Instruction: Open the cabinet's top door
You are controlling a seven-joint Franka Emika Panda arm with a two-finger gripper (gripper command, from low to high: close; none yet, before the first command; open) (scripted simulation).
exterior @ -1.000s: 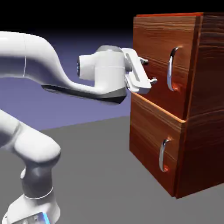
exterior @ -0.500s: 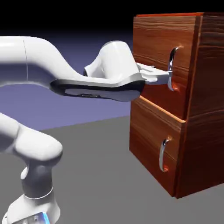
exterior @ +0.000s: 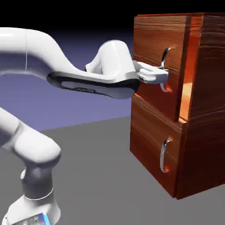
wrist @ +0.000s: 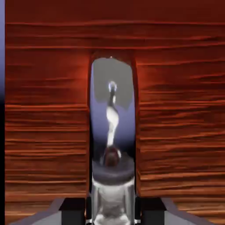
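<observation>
In the exterior view, the fingers (exterior: 164,77) are at the middle part of the long curved silver handle (exterior: 165,69) of the top door (exterior: 160,66). They are closed upon this handle, and one end of it shows above them and the other end shows below them. The top door stands a little open: at the exterior view's right of the fingers, there is a gap between the door's edge and the body of the cabinet (exterior: 210,83), and inside this gap a lighted orange inner surface (exterior: 186,101) is seen. Lower than the fingers is the shorter front panel (exterior: 154,140), which is closed, with its smaller handle (exterior: 163,156). The white arm (exterior: 33,52) comes to the fingers from the exterior view's left.

In the hand view, the dark fingers (wrist: 73,211) are at the bottom edge, one on each side of the shiny handle (wrist: 112,132). The handle is large between them and it goes upward from them in the picture. It is grey and bluish, with a bright reflection. The reddish-brown wood of the door (wrist: 44,132) spreads behind, on both sides of the handle and beyond the fingers.
</observation>
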